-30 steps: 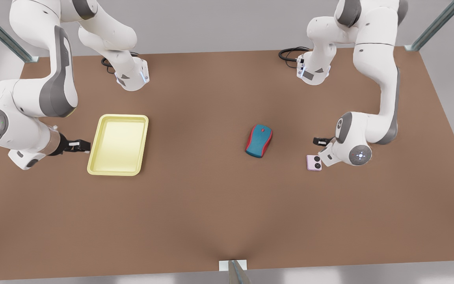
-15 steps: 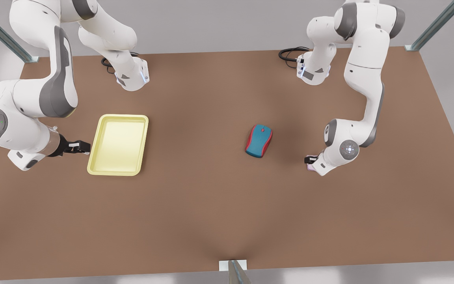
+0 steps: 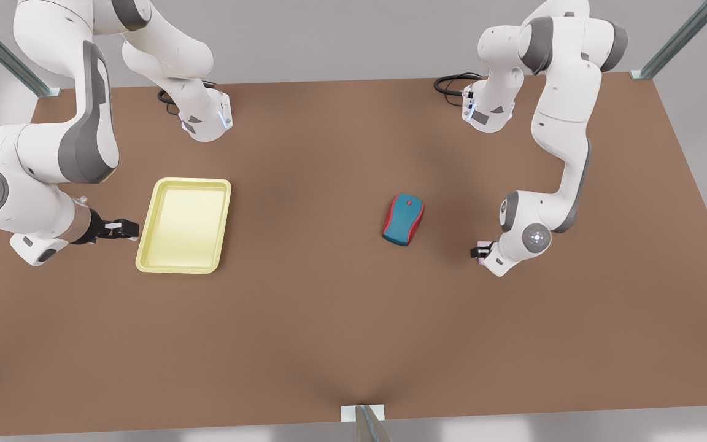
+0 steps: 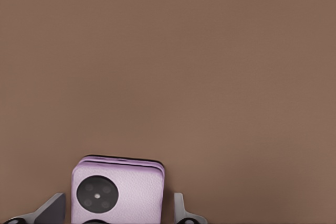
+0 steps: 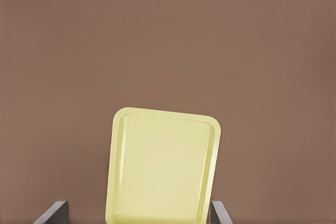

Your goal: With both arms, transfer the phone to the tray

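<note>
1. From the front view you get the whole brown table (image 3: 329, 319). The left gripper (image 3: 480, 251) is down at the phone (image 3: 483, 258) on the front view's right, where the arm hides all but a pink sliver of the phone. The right gripper (image 3: 125, 229) sits just beside the long edge of the tray (image 3: 147, 245) on the front view's left.
2. Your left wrist view fills in what the front view hides: the phone (image 4: 118, 192) lies flat on the table between the two fingers (image 4: 51, 211), which stand spread on either side of it with small gaps, not clamped.
3. Your right wrist view shows the tray (image 5: 116, 171) lying between that gripper's widely parted fingers (image 5: 52, 212); whether they touch the rim you cannot tell.
4. The phone is pale pink with a fine leathery grain, rounded corners and black camera circles. The tray is smooth pale yellow, shallow, with rounded corners and a raised rim.
5. A teal-and-red mouse (image 3: 403, 219) lies mid-table, well apart from both grippers.
6. You will find no readable writing on anything.
</note>
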{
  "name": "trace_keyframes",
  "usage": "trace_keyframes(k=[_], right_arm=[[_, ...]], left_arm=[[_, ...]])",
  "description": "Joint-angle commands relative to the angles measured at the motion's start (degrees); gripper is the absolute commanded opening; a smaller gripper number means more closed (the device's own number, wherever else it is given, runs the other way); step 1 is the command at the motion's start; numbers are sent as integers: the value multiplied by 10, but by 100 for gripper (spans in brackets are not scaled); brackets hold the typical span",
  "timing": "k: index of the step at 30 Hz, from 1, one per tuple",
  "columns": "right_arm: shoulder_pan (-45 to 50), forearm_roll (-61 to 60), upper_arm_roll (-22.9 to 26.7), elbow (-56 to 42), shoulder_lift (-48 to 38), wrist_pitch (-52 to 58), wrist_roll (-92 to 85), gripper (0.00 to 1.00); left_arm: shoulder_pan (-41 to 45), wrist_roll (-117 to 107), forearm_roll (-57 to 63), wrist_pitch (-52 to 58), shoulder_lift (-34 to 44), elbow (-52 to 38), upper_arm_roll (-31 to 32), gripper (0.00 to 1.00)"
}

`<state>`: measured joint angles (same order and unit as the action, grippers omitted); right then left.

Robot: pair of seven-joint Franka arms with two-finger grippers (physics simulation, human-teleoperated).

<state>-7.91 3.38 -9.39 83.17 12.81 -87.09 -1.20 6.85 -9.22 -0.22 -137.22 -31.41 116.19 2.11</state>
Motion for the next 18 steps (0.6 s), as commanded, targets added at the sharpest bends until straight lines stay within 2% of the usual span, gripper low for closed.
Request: trace_keyframes(k=[1,2,3,18], right_arm=[[0,0,0,0,-1,0,-4,100],[0,0,0,0,-1,0,-4,100],[1,0,0,0,-1,0,-4,100],[-6,-1,0,1,-1,0,-11,100]], left_arm=[[0,-48,2,-7,-1,-1,0,97],[-1,-48,2,-6,-1,-1,0,83],[-1,-48,2,-4,-1,-1,0,73],[0,-48,1,-6,-7,-4,0,74]])
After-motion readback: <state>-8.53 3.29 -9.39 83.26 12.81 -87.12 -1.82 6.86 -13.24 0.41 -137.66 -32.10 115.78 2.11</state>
